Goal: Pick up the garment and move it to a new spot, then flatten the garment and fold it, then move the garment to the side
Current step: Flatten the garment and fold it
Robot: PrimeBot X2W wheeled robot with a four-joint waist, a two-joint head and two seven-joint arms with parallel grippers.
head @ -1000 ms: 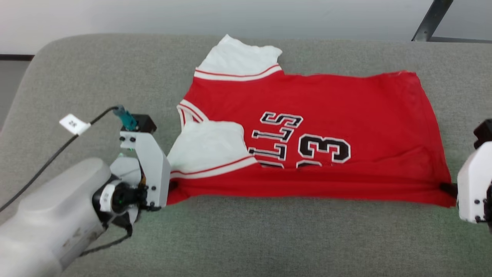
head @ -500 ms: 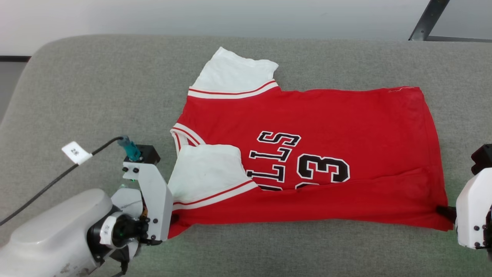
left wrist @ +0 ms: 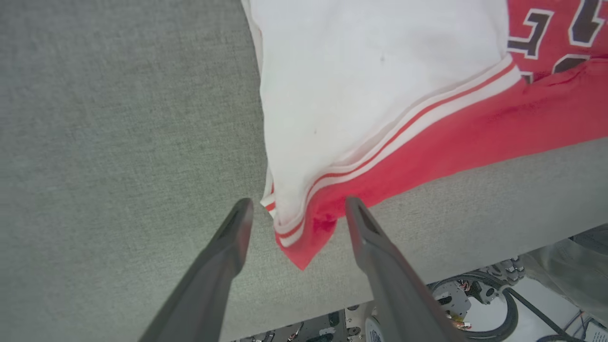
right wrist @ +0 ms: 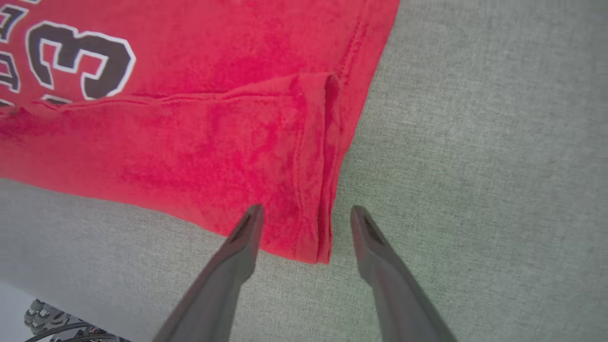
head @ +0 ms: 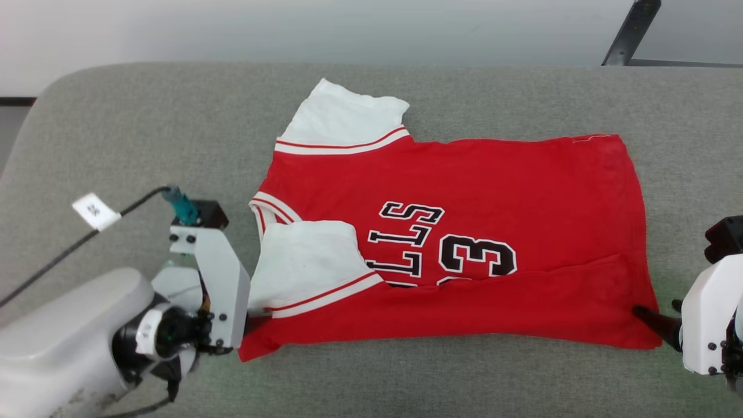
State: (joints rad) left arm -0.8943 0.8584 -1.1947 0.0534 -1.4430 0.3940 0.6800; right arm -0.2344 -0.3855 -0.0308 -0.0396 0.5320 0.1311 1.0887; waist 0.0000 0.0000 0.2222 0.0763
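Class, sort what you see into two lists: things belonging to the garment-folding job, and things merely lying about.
Belongs to the job: garment, left gripper, right gripper, grey padded surface under it.
Just about: dark metal strut, tagged cable.

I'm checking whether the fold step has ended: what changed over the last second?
Both claws let go. The left claw opened off the shoulder corner of the bright red jersey top with white sleeves, and the right claw opened off its hem corner; each corner now lies loose between open jaws. The near edge stayed folded over on the grey fabric cushion.
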